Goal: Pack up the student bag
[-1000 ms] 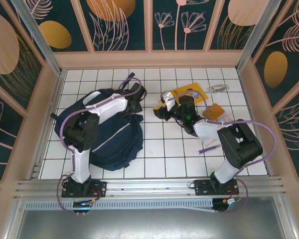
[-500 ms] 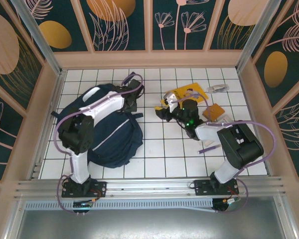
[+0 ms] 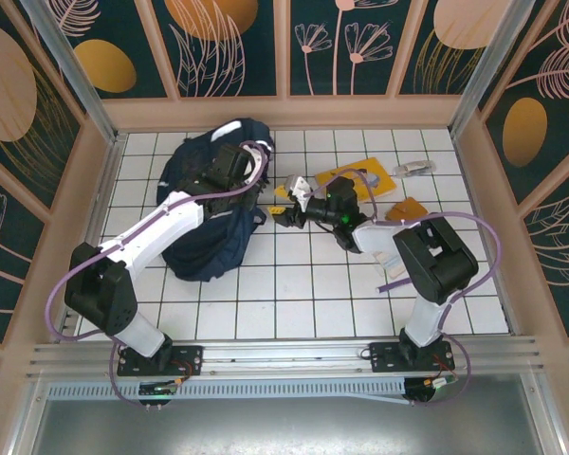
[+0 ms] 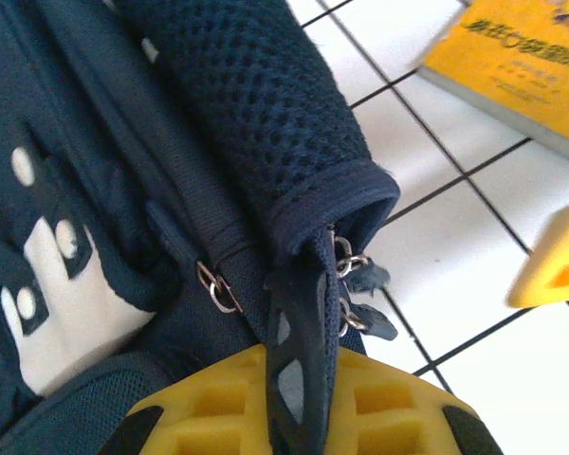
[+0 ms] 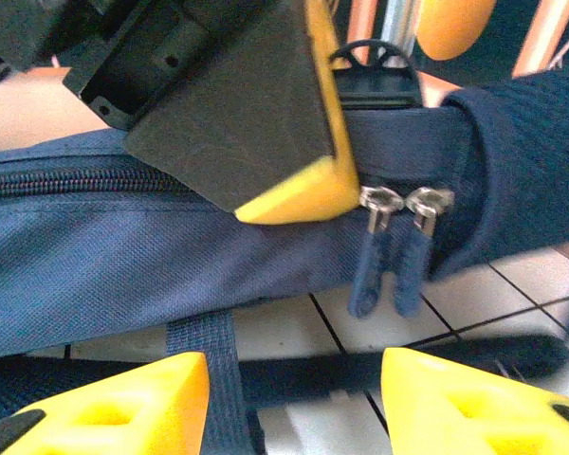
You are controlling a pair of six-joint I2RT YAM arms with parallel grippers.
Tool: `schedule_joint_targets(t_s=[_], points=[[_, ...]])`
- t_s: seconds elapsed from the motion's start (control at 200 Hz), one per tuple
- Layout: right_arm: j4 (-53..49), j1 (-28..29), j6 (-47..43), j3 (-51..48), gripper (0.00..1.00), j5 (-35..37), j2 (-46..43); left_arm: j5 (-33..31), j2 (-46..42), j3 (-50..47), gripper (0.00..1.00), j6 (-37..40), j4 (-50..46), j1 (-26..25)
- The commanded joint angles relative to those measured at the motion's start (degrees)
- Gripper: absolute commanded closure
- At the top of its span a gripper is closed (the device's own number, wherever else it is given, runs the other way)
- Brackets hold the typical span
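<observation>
The navy student bag (image 3: 204, 213) lies at the back left of the tiled table, its top end raised. My left gripper (image 3: 253, 186) is shut on a dark strap loop at the bag's top; the yellow fingers (image 4: 209, 408) clamp the loop (image 4: 299, 313) below a mesh-padded flap (image 4: 266, 114). Two zipper pulls (image 4: 360, 280) hang beside it. My right gripper (image 3: 284, 214) is open just right of the bag. In the right wrist view it (image 5: 299, 403) faces the bag's side (image 5: 123, 265), with the zipper pulls (image 5: 389, 251) ahead and nothing between its fingers.
A yellow book (image 3: 365, 178) lies at the back behind the right arm, also seen as the book (image 4: 522, 57). An orange item (image 3: 413, 209), a small white-grey object (image 3: 415, 168) and a purple pen (image 3: 396, 282) lie to the right. Wooden walls enclose the table.
The left arm has stretched out and pulled the bag toward the back, raising its top end. The right gripper has moved left, close to the bag.
</observation>
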Motion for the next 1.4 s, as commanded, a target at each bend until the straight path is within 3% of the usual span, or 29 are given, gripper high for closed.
schedule_joint_targets(t_s=[0.0, 0.345, 0.591, 0.781, 0.976, 1.141, 1.396], points=[[-1.07, 0.69, -2.19, 1.82, 0.49, -2.7, 0.67, 4.05, 0.17, 4.25, 1.0, 2.44, 6.24, 0.17], [8.79, 0.32, 5.02, -3.99, 0.49, -0.06, -0.09, 14.56, -0.21, 4.29, 1.0, 0.7, 4.27, 0.13], [17.88, -0.54, 9.51, -9.06, 0.53, 3.65, -1.52, 16.22, 2.36, 7.31, 1.0, -1.26, 0.06, 0.1], [23.54, 0.5, 7.06, -11.47, 0.64, 12.83, -1.53, 19.82, 3.43, 8.52, 1.0, -3.05, -1.07, 0.1], [23.93, 2.53, 2.23, -10.29, 0.77, 17.55, 0.86, 24.21, 5.23, 12.04, 1.0, -8.65, -1.75, 0.1], [29.9, 4.0, 1.3, -11.43, 0.74, 28.33, 2.45, 27.58, 6.81, 14.49, 1.0, -9.95, -4.13, 0.17], [28.9, 4.0, -0.04, -12.15, 0.66, 30.05, 0.93, 28.65, 6.81, 13.75, 1.0, -9.79, -5.18, 0.11]])
